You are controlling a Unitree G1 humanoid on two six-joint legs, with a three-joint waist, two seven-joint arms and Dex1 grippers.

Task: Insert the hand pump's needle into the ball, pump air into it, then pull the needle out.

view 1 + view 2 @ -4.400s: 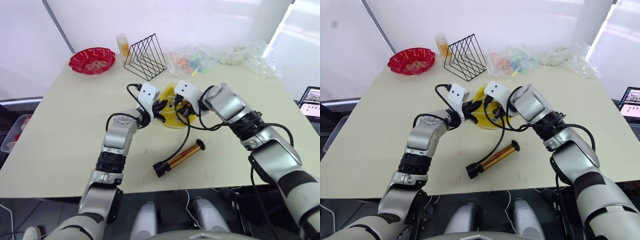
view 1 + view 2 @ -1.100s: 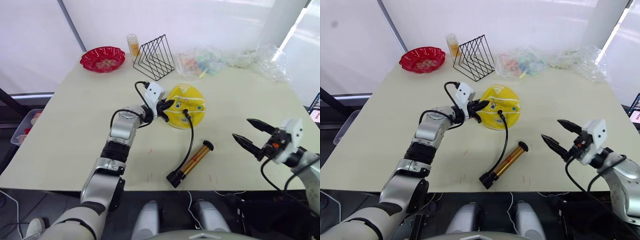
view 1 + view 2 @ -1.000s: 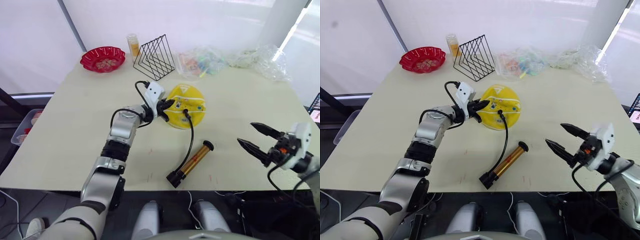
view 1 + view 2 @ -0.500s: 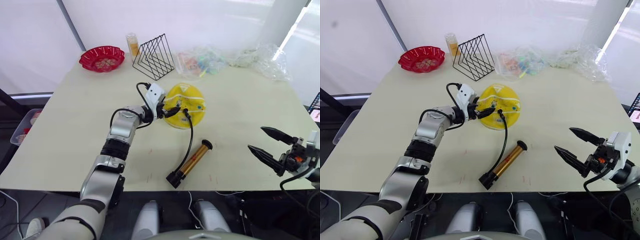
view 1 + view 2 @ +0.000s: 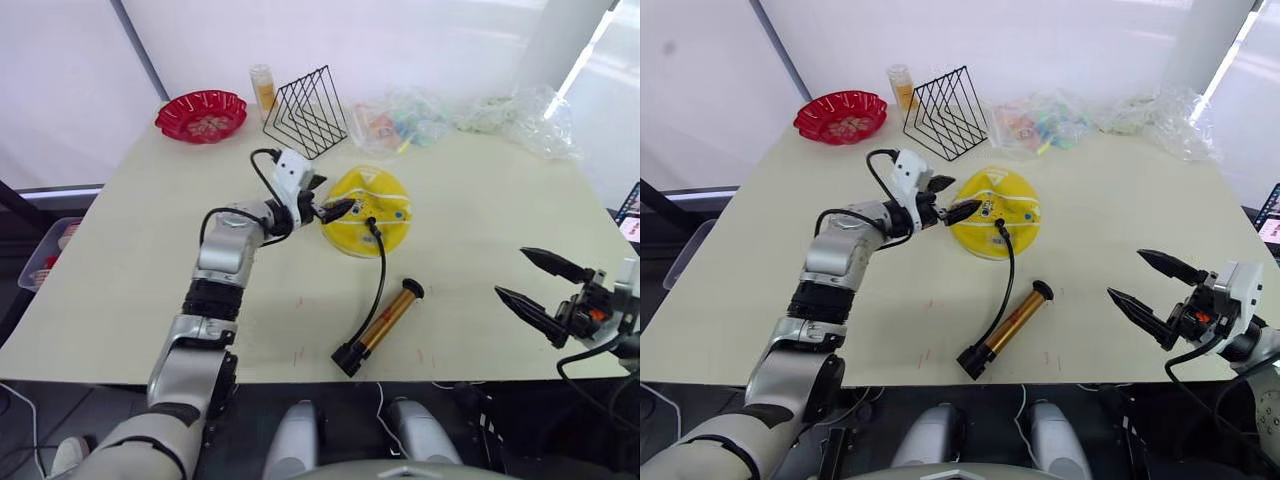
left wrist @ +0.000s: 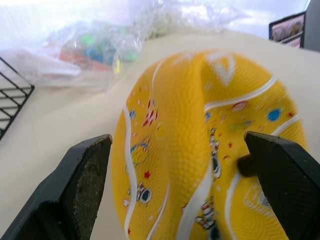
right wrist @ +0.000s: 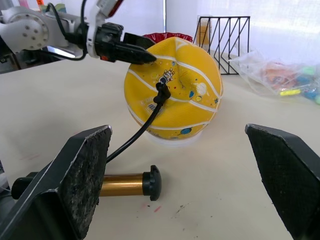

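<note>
yellow ball (image 5: 366, 210) with needle (image 5: 369, 222) in; left fingers (image 5: 318, 203) spread beside it

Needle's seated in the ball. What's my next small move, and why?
Probably bring the open right hand to the hand pump, lying untouched on the table. The needle is already in the sagging ball, and the open left hand is beside it.

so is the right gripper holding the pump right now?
No. The right gripper hangs open off to the side, while the hand pump lies untouched on the table.
</note>
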